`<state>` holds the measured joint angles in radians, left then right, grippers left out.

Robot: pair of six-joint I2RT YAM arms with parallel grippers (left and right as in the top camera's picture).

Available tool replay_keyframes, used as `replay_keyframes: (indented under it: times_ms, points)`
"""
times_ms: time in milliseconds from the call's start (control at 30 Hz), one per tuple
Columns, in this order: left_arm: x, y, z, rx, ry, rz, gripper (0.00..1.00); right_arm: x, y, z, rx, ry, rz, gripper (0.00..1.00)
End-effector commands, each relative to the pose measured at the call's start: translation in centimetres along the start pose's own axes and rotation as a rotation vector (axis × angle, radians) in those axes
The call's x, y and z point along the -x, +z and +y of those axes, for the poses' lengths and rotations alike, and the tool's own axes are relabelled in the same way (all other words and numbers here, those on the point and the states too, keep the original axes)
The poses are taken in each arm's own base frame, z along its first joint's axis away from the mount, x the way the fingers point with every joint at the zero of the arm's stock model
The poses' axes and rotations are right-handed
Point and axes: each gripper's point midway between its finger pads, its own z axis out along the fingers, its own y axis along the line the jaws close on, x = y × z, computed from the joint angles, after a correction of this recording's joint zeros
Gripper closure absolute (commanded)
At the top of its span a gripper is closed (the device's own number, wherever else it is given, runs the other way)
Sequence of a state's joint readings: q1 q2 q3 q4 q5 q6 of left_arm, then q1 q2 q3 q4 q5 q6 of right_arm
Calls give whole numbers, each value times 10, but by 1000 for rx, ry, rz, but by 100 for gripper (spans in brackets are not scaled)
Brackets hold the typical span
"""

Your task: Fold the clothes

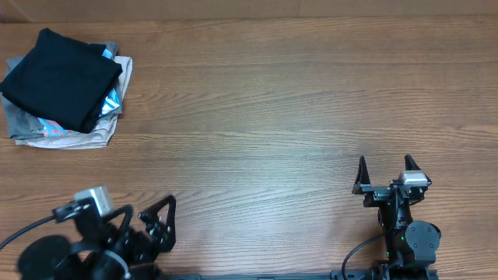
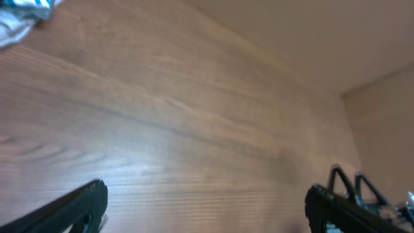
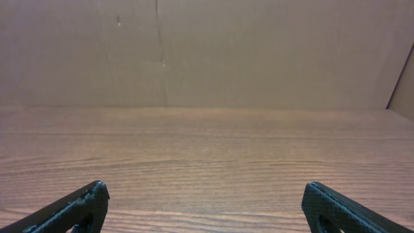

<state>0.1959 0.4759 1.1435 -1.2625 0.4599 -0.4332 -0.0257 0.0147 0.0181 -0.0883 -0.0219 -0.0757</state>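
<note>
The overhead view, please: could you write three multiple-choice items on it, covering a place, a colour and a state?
1. Where on the table does the T-shirt lie?
A. far left corner
B. centre
C. near right edge

2. What colour is the T-shirt?
A. white
B. black
C. red

3. How does the right gripper stand?
A. shut on the T-shirt
B. open and empty
C. shut on nothing

Answers: 1 A, it sits at the upper left of the view, on the grey garments; 2 B, its cloth is plain black; 3 B, its fingers are spread over bare wood.
</note>
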Motion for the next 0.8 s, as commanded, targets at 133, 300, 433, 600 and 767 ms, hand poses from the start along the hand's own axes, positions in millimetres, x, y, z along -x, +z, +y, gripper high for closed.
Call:
replay_keyframes:
  times_ms: [133,300,433,600,767]
  points:
    - [-19,79,47,-77,-195,-83,0,-1,0,0,0,-3,-7,0]
    - [-10,114,62,-136,-146,-223,0,-1,0,0,0,-4,-7,0]
    - [-5,130,82,-94,-129,-330,0,-1,0,0,0,-3,-7,0]
    - [-2,137,108,6,-151,-407,0,-1,0,0,0,-4,-7,0]
    - [-4,142,133,95,-169,-456,0,-1,0,0,0,-3,-7,0]
